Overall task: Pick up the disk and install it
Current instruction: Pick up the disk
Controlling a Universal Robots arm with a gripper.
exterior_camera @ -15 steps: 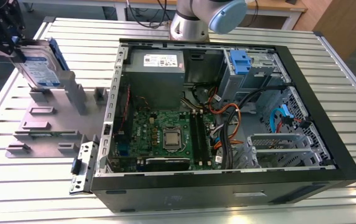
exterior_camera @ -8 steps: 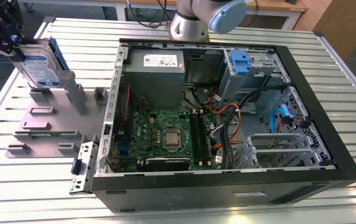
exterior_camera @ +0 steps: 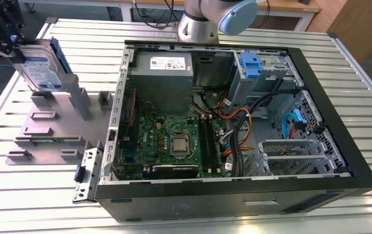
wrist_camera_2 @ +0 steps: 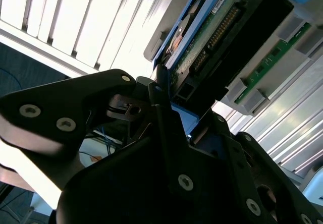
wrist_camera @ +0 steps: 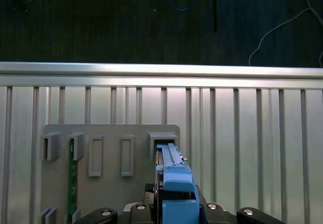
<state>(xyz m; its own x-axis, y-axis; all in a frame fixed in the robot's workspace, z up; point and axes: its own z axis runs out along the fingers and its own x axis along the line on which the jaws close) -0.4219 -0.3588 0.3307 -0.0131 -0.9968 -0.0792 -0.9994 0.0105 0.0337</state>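
The disk [exterior_camera: 43, 68], a silver drive with a white-and-blue label and a blue side bracket, stands on edge at the far end of the exterior view's left. My gripper [exterior_camera: 18, 48] is shut on its upper end. The disk's lower edge is at the tall posts of the grey fixture plate [exterior_camera: 49, 131]; whether it has cleared its slot I cannot tell. The second wrist view shows the disk's green circuit side [wrist_camera_2: 212, 37] between the black fingers [wrist_camera_2: 166, 128]. Seen edge-on in the first wrist view, the disk [wrist_camera: 171, 176] hangs over a slot [wrist_camera: 162, 139].
An open computer case [exterior_camera: 342, 146] lies on the slatted metal table [exterior_camera: 29, 214], on the exterior view's right. Inside are a grey power-supply box [exterior_camera: 165, 68], a motherboard [exterior_camera: 176, 141], cables and a drive bay with a blue latch [exterior_camera: 251, 63]. A green memory stick [wrist_camera: 72, 178] stands in the fixture.
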